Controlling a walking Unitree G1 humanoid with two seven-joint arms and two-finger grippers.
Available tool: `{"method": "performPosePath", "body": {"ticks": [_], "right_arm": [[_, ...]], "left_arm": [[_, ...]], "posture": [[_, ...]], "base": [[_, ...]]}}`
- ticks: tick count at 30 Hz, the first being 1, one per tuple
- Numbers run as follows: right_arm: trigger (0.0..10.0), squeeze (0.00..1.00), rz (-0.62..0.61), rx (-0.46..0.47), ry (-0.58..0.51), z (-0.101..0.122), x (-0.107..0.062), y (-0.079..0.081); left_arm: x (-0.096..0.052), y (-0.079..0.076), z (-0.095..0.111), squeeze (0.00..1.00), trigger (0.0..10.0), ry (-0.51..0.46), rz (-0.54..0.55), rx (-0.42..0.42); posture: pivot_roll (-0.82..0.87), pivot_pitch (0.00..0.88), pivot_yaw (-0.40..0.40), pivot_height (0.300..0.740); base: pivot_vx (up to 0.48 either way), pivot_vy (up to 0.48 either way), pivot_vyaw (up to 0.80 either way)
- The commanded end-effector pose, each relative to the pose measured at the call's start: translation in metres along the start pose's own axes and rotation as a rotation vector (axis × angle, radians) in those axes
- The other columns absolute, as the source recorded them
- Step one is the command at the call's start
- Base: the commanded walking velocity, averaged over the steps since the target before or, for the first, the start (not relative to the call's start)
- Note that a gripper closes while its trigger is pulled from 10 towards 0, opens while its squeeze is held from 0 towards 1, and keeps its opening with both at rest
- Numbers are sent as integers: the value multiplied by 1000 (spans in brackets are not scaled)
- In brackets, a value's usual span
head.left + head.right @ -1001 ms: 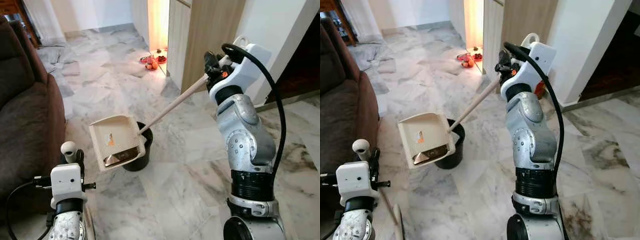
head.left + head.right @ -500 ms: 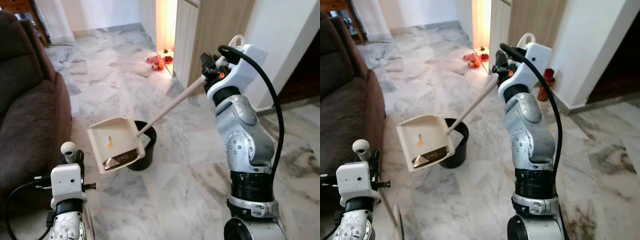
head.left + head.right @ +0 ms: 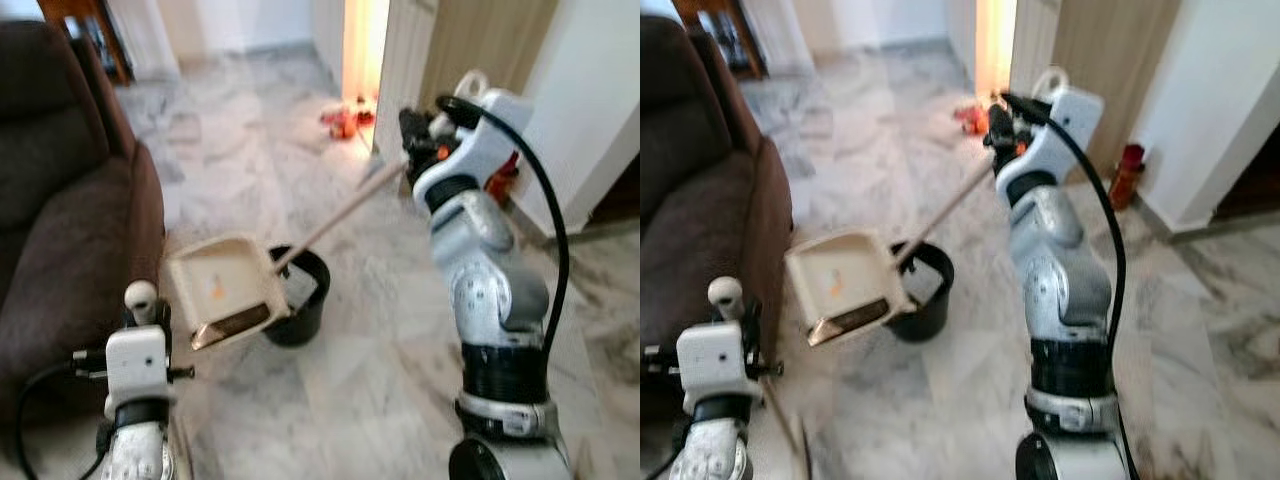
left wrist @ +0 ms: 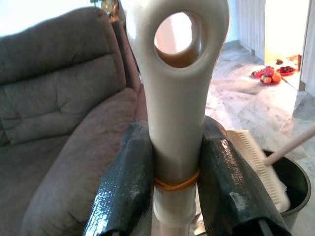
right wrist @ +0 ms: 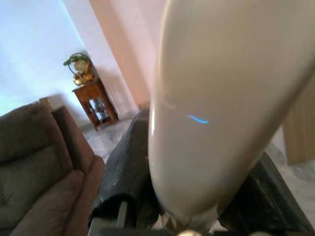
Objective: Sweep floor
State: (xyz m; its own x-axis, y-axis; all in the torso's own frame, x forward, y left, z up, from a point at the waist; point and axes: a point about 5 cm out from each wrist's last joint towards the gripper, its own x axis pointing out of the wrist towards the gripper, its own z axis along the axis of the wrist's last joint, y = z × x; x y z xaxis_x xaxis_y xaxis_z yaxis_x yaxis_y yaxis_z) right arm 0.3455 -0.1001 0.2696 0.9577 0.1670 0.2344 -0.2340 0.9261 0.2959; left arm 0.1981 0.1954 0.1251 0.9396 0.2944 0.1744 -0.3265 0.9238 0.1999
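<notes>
Broom handle [image 4: 177, 98] stood clamped between the left gripper [image 4: 174, 182] fingers beside the brown sofa [image 3: 60, 230], while the cream dustpan [image 3: 222, 290] hung tilted beside the black bucket [image 3: 305, 300], its long handle [image 3: 335, 215] pinched tight in the raised right gripper [image 3: 412, 135].

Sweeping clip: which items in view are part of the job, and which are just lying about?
In use:
- dustpan, on a long handle held by the right gripper, tilted beside the black bin
- broom handle, clamped in the left gripper
- small orange scrap in the pan

Lying about:
- brown sofa
- red and orange items by the doorway
- red bottle by the wall
</notes>
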Motion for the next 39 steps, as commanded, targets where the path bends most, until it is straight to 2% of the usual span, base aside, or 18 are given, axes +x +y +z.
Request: {"method": "performPosePath", "body": {"ticks": [1,7,12,20,30,39], "right_arm": [[10000,0,40,39,-74,15,-1,6],[10000,0,49,30,-76,16,-1,7],[10000,0,56,34,-74,15,-1,8],[10000,0,66,38,-68,15,-1,9],[10000,0,92,38,-70,15,-1,12],[10000,0,93,48,-65,14,0,12]], "left_arm": [[2,2,11,0,10000,-53,11,16],[2,2,11,0,10000,-53,12,16],[3,2,11,0,10000,-53,11,16],[3,1,11,0,10000,-55,14,17],[3,2,12,0,10000,-57,17,18],[4,1,12,0,10000,-57,16,16]], "posture": [[-100,72,37,740],[-101,72,36,740],[-101,72,36,740],[-101,71,34,740],[-100,70,33,740],[-101,66,30,740]], "base": [[296,0,0],[301,0,0],[300,0,751],[299,0,0],[301,0,716],[302,0,0]]}}
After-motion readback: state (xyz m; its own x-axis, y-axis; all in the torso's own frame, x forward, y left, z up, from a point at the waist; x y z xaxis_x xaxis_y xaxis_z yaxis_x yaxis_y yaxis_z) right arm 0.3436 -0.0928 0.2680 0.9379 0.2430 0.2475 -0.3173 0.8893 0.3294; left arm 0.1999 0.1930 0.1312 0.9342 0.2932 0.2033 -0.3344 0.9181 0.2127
